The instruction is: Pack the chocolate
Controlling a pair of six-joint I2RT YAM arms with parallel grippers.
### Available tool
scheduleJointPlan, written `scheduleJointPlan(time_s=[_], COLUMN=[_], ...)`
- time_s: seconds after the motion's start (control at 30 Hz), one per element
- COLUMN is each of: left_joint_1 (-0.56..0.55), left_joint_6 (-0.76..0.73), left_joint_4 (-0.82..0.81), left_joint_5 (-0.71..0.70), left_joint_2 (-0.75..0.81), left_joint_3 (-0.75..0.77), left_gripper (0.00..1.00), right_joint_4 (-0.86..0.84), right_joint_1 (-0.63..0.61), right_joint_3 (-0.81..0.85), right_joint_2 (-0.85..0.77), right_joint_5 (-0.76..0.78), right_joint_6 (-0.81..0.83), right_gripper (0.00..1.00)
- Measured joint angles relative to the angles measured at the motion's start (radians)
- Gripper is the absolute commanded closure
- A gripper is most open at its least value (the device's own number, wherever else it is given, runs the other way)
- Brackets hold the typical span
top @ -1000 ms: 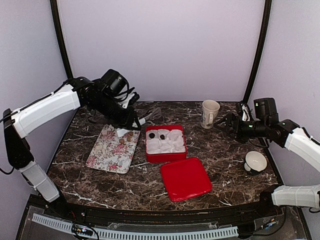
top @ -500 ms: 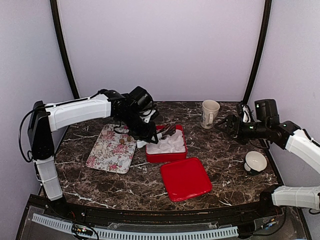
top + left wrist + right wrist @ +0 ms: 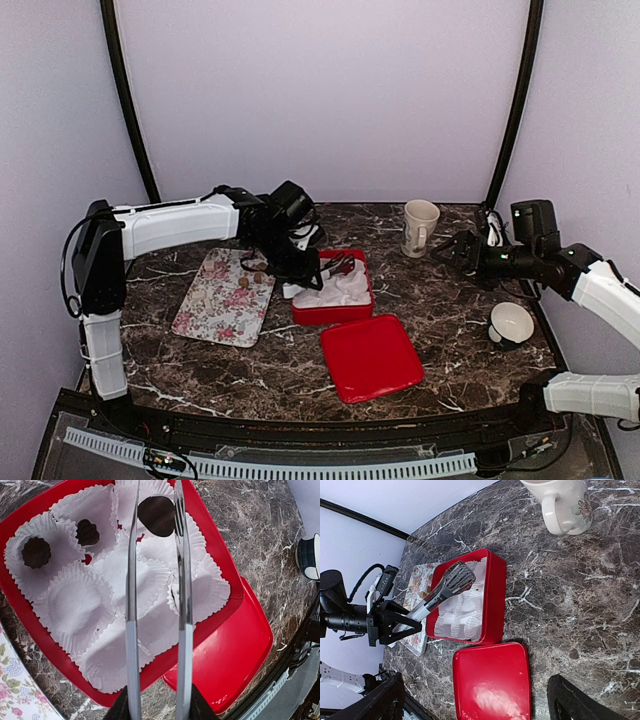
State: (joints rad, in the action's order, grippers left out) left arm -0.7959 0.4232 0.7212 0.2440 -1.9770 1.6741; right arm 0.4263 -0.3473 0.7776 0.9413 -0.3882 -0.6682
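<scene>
My left gripper (image 3: 298, 272) is shut on metal tongs (image 3: 131, 580). It also shows in the left wrist view (image 3: 157, 707). The tong tips pinch a dark chocolate (image 3: 156, 516) above the far paper cups of the red box (image 3: 333, 313). Two dark chocolates (image 3: 36, 552) (image 3: 87, 532) sit in paper cups inside the box (image 3: 234, 587). A few small chocolates (image 3: 250, 278) lie on the floral tray (image 3: 215, 305) left of the box. My right gripper (image 3: 450, 247) is open and empty, beside the mug, well right of the box; it also shows in the right wrist view (image 3: 475, 680).
The red lid (image 3: 372, 357) lies flat in front of the box. A patterned mug (image 3: 420, 227) stands at the back right. A small white cup (image 3: 511, 324) sits near the right edge. Black frame posts stand at both back corners.
My left arm has swung right from over the floral tray to over the red box, carrying the tongs with a chocolate. The right arm has barely moved.
</scene>
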Motion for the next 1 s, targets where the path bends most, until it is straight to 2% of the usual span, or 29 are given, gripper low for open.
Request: scheduleJointPlan(time_s=[0.2,0.5,1.0], left_joint_1=[0.000,0.000,0.002], left_joint_6=[0.000,-0.002,-0.016], left_joint_4=[-0.011,-0.013,0.033], left_joint_5=[-0.018,-0.034,-0.047], left_joint_2=[-0.034,-0.071,-0.066], left_joint_3=[0.029,0.076,0.146], left_gripper=[0.69,0.61,0.61], right_joint_4=[0.002,0.011,0.015], right_joint_1=[0.003,0.004,0.005], right_joint_3=[0.000,0.000,0.000], right_joint_2=[0.000,-0.002,-0.003], right_joint_5=[0.000,0.000,-0.001], right_joint_6=[0.000,0.000,-0.002], right_gripper=[0.00,0.00,0.00])
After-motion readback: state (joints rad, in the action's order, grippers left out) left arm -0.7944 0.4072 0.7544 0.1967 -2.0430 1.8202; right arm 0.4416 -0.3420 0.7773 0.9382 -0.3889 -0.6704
